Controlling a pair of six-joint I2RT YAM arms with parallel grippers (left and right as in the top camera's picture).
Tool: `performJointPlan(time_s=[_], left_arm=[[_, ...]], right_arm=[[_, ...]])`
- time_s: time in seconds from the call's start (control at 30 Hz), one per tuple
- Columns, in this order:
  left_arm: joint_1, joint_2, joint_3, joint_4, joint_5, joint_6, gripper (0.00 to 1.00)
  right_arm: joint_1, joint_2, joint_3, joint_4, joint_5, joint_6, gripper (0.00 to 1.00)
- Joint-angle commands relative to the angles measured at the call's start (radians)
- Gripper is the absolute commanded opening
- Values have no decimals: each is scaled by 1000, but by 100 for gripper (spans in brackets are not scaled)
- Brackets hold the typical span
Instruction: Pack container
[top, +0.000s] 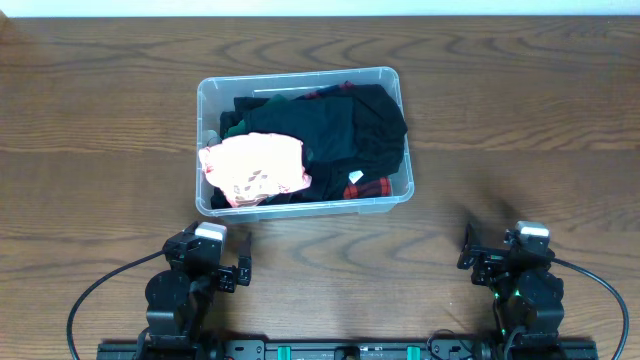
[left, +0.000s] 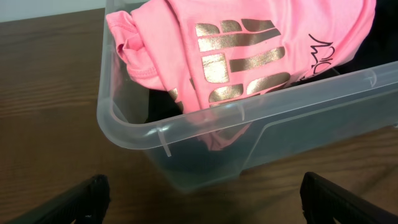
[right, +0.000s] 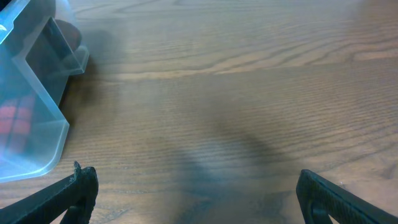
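The clear plastic container (top: 386, 78) stands at the table's middle, filled with clothes: a pink shirt with gold print (top: 255, 166) at its front left, on dark garments (top: 350, 125). A red-checked piece (top: 367, 187) shows at the front. My left gripper (top: 232, 264) is open and empty, just in front of the container's front left corner (left: 152, 134); the pink shirt (left: 249, 50) shows at the top of the left wrist view. My right gripper (top: 478, 256) is open and empty over bare table, to the right of the container's front right corner (right: 37, 118).
The wooden table (top: 520, 120) stretches on all sides of the container. Both arm bases sit at the near edge, with black cables (top: 90, 300) trailing from them.
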Motion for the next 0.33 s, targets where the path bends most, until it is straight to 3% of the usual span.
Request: performJointPlan(time_s=[0.0,0.3], left_arm=[[-6,-7,-19,5,0,20,98],[-6,-7,-19,5,0,20,98]], right_arm=[[8,-7,-3,-1,-4,14,99],[8,-7,-3,-1,-4,14,99]])
